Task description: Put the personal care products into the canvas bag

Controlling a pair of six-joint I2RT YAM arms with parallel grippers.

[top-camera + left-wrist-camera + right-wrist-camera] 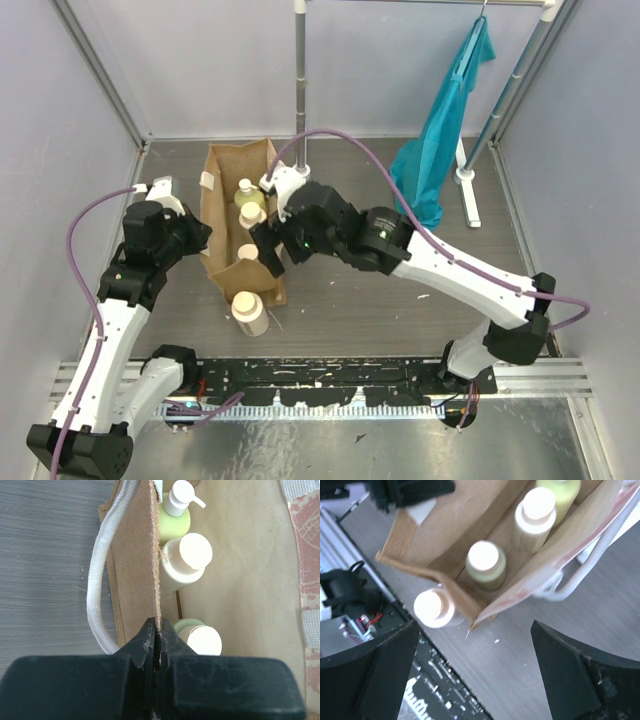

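Observation:
The tan canvas bag [225,190] stands open on the table left of centre. Three bottles are inside it: a yellow-green pump bottle [175,516], a cream one [184,562] and a yellow-green one with a cream cap [200,637]. A fourth, cream bottle [249,311] stands on the table just outside the bag's near corner, also in the right wrist view [434,609]. My left gripper [159,630] is shut on the bag's left wall beside its white strap [97,580]. My right gripper [480,680] is open and empty, above the bag's near right corner [270,258].
A teal-blue garment hangs from a rack at the back right, over a white stand foot [468,195]. A metal pole [300,80] rises behind the canvas bag. A black and metal rail [350,375] runs along the near edge.

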